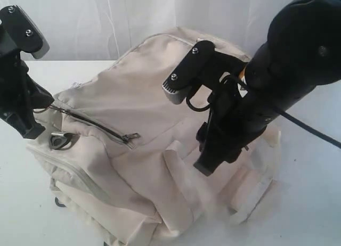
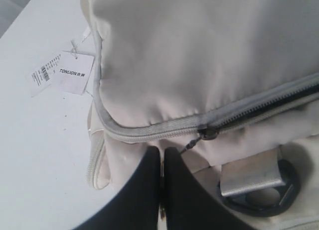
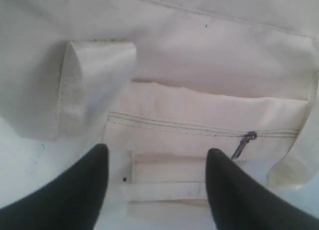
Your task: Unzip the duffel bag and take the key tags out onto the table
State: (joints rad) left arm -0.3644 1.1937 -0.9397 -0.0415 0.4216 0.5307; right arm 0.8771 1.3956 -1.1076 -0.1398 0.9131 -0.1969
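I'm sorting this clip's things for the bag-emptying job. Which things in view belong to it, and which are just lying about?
Belong to the job: duffel bag; its zipper; table; left gripper, shut by the zipper; right gripper, open over the bag. No key tags in view.
Lying about: paper hang tags on the table beside the bag.

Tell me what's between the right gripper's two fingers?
Nothing lies inside the open right gripper, shown in the right wrist view.
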